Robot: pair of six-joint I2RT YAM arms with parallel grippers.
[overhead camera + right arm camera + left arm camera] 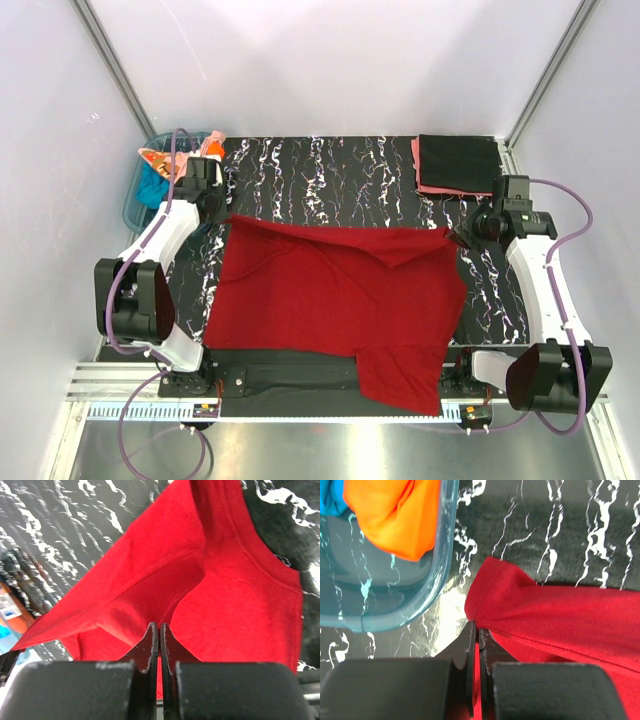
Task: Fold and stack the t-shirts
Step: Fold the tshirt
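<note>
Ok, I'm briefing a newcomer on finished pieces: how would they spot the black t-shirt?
Take the black marbled table and go to its far right corner. The black t-shirt lies folded there on top of a salmon pink t-shirt whose edges peek out beneath. It is small and squared, unlike the dark red t-shirt spread wide mid-table.

red shirt [330,300] lies spread across the table [330,180], one flap reaching past the near edge. black shirt [458,162] sits folded on the pink shirt [432,188], far right. orange shirt [395,515] and teal shirt [330,495] lie bunched far left.
</note>
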